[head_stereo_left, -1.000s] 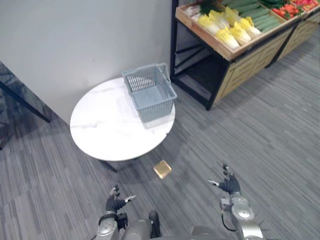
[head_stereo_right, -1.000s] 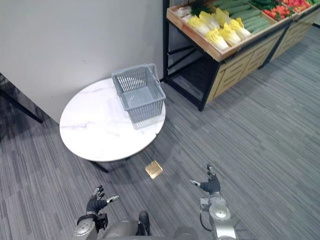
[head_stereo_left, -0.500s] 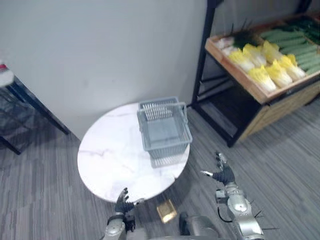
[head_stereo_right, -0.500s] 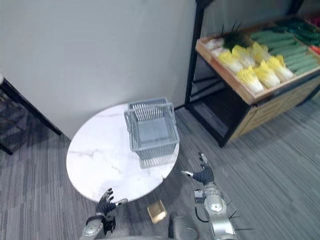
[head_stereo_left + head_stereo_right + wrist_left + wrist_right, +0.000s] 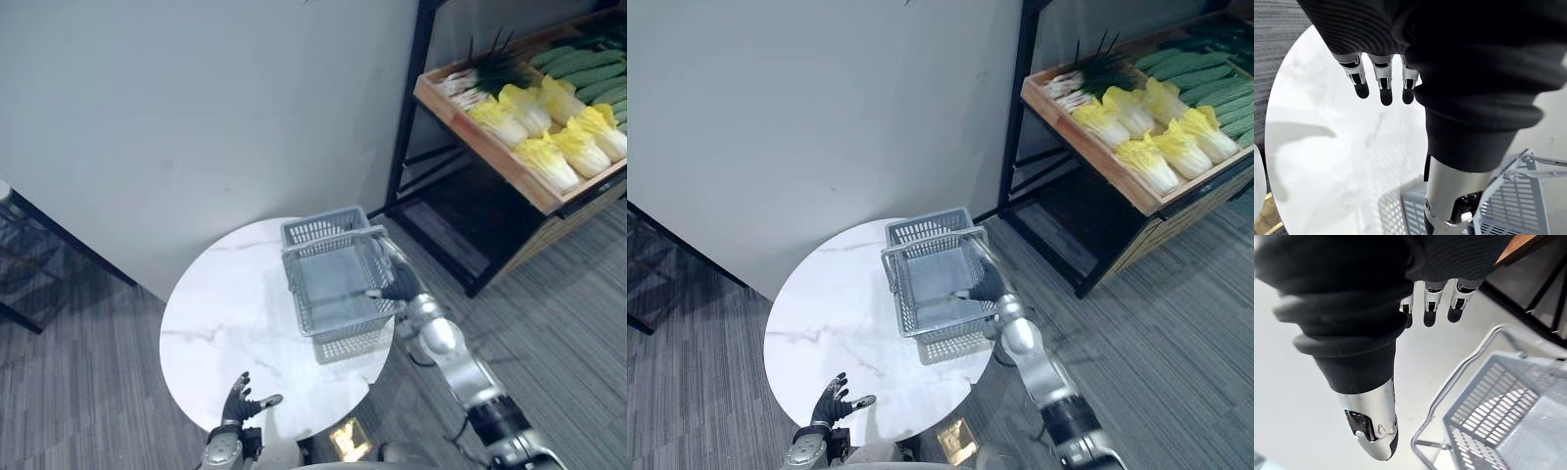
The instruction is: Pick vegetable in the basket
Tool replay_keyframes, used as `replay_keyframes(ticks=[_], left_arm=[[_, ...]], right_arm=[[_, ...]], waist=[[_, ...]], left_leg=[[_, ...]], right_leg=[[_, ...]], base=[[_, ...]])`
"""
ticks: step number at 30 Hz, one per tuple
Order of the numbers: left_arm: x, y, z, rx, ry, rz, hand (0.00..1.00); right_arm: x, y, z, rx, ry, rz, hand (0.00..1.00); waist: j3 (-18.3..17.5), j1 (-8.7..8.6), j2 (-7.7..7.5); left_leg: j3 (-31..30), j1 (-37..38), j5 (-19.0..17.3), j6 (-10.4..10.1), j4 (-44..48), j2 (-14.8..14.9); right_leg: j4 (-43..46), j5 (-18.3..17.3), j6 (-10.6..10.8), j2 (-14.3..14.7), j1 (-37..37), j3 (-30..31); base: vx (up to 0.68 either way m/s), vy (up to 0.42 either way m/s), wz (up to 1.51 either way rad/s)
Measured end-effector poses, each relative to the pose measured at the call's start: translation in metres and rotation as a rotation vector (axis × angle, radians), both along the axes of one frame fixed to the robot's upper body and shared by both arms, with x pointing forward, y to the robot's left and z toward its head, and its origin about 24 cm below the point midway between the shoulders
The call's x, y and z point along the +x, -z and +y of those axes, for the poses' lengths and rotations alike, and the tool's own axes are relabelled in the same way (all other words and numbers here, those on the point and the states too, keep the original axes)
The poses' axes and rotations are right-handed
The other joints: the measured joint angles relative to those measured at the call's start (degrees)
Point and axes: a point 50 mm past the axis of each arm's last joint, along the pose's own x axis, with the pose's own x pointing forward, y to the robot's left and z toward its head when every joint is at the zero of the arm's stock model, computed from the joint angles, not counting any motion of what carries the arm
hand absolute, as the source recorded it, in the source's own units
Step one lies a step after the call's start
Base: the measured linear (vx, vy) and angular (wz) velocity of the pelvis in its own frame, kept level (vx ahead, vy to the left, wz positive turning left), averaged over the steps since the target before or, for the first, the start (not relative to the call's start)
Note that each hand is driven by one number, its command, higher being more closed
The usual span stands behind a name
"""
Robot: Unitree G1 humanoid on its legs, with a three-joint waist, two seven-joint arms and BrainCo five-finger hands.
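Where basket sits, right hand hovers (fingers straight).

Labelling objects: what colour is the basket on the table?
The basket is grey-blue, clearest in the left eye view.

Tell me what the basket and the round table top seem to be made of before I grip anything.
Basket: probably moulded plastic, matte grey-blue. The signs are its evenly slotted walls, solid floor and thick rounded rim.
Table: a white top with faint grey veins and a soft sheen. That suggests polished marble or a marble-look laminate, and the look doesn't settle which.
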Motion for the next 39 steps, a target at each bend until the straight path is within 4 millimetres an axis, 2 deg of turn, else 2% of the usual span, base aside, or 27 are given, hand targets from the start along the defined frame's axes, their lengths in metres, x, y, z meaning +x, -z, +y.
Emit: replay_keyframes(ticks=[3, 8, 9, 12, 15, 16, 20, 22, 26, 30, 32, 35, 36, 37, 39], left_arm=[[0.011, -0.005, 0.005, 0.018, 0.010, -0.029, 0.00], [0.037, -0.017, 0.009, 0.032, 0.004, -0.109, 0.00], [0.047, -0.024, 0.010, 0.029, -0.011, -0.154, 0.00], [0.060, -0.033, 0.013, 0.027, -0.016, -0.215, 0.00], [0.071, -0.041, 0.017, 0.015, -0.042, -0.262, 0.00], [0.075, -0.044, 0.019, 0.009, -0.056, -0.281, 0.00], [0.081, -0.049, 0.020, -0.014, -0.078, -0.303, 0.00], [0.081, -0.048, 0.020, -0.015, -0.079, -0.303, 0.00], [0.080, -0.048, 0.019, -0.014, -0.076, -0.300, 0.00], [0.079, -0.047, 0.019, -0.010, -0.075, -0.293, 0.00], [0.079, -0.046, 0.019, 0.009, -0.062, -0.288, 0.00], [0.079, -0.047, 0.018, 0.037, -0.045, -0.287, 0.00], [0.077, -0.047, 0.020, 0.039, -0.053, -0.285, 0.00], [0.076, -0.047, 0.020, 0.040, -0.054, -0.283, 0.00], [0.070, -0.044, 0.021, 0.052, -0.049, -0.263, 0.00]], right_arm=[[0.031, -0.031, 0.003, -0.118, 0.009, -0.104, 0.00], [0.066, -0.080, -0.011, -0.237, 0.092, -0.214, 0.00], [0.077, -0.093, -0.016, -0.268, 0.123, -0.229, 0.00], [0.090, -0.111, -0.026, -0.325, 0.182, -0.237, 0.00], [0.103, -0.130, -0.048, -0.378, 0.275, -0.221, 0.00], [0.107, -0.138, -0.061, -0.397, 0.326, -0.208, 1.00], [0.107, -0.158, -0.100, -0.412, 0.444, -0.203, 1.00], [0.105, -0.162, -0.109, -0.405, 0.466, -0.201, 1.00], [0.104, -0.165, -0.113, -0.365, 0.480, -0.204, 1.00], [0.096, -0.154, -0.115, -0.270, 0.470, -0.224, 1.00], [0.088, -0.143, -0.115, -0.227, 0.459, -0.236, 1.00], [0.065, -0.113, -0.127, -0.121, 0.474, -0.218, 1.00], [0.054, -0.098, -0.129, -0.038, 0.475, -0.197, 1.00], [0.052, -0.095, -0.129, -0.020, 0.473, -0.192, 1.00], [0.035, -0.077, -0.128, 0.067, 0.464, -0.170, 1.00]], waist=[[1.49, 0.86, 1.60], [5.20, 1.33, 1.99], [6.80, 1.33, 2.18], [7.98, 1.42, 2.79], [9.90, 1.45, 4.28], [10.79, 1.74, 4.78], [12.12, 3.03, 6.13], [12.61, 3.01, 6.42], [13.08, 3.28, 6.65], [13.08, 3.12, 6.64], [13.07, 3.01, 6.55], [12.88, 2.57, 6.09], [12.72, 1.66, 5.62], [12.69, 1.30, 5.52], [11.95, 0.10, 4.50]], left_leg=[[-0.38, -2.19, 2.77, 0.83, -4.11, -0.78], [-0.52, -6.10, 3.96, 1.48, -4.09, -0.93], [-0.58, -6.86, 4.33, 1.65, -4.09, -0.99], [-1.07, -8.89, 4.82, 1.66, -4.08, -1.04], [-2.67, -10.26, 5.59, 1.23, -4.08, -1.05], [-3.51, -10.79, 6.02, 0.66, -4.08, -1.01], [-5.75, -12.28, 7.01, -0.25, -4.08, -0.84], [-6.68, -12.25, 7.21, 0.00, -4.08, -0.81], [-6.81, -12.27, 7.56, 0.00, -4.09, -0.70], [-6.54, -11.69, 7.57, 0.06, -4.18, -0.72], [-5.82, -11.07, 7.55, 0.07, -4.22, -0.70], [-4.48, -9.35, 7.49, 0.07, -4.39, -0.54], [-3.86, -8.78, 7.30, 0.25, -4.64, -0.25], [-3.82, -8.65, 7.24, 0.33, -4.64, -0.18], [-3.49, -7.81, 7.08, 0.13, -4.39, 0.05]], right_leg=[[-0.44, 1.08, 0.86, -0.64, -3.58, -0.14], [-0.41, 2.47, 1.00, -0.65, -7.33, -0.19], [-0.45, 2.75, 1.08, -0.55, -7.96, -0.26], [-0.42, 3.00, 1.05, -0.40, -9.73, -0.59], [-0.25, 3.02, 1.02, -0.37, -10.47, -1.94], [-0.06, 3.01, 1.00, -0.30, -10.85, -2.30], [0.95, 2.66, 0.42, -0.02, -11.88, -3.65], [1.79, 2.32, -0.09, 0.13, -11.89, -3.59], [3.26, 1.80, -0.49, 0.21, -12.62, -3.25], [3.91, 1.65, -0.40, 0.25, -12.64, -2.44], [4.00, 1.68, -0.36, 0.27, -12.47, -1.65], [3.41, 1.97, 0.11, 0.38, -11.09, -0.43], [2.92, 2.17, 0.33, 0.60, -10.46, -0.02], [2.77, 2.23, 0.35, 0.67, -10.26, 0.01], [1.72, 2.64, 0.59, 0.56, -9.27, 0.33]], base=[[-0.02, 0.090, 0.05], [-0.02, 0.034, 0.01], [0.00, 0.000, 0.00], [0.00, 0.002, 0.07], [0.01, -0.012, 0.23], [0.01, -0.027, 0.25], [-0.01, -0.042, 0.23], [-0.01, -0.036, 0.22], [-0.04, -0.026, 0.04], [-0.04, -0.019, -0.06], [-0.01, -0.015, -0.16], [0.00, -0.023, -0.19], [-0.01, -0.026, -0.19], [0.00, -0.015, -0.16], [0.02, -0.004, -0.12]])
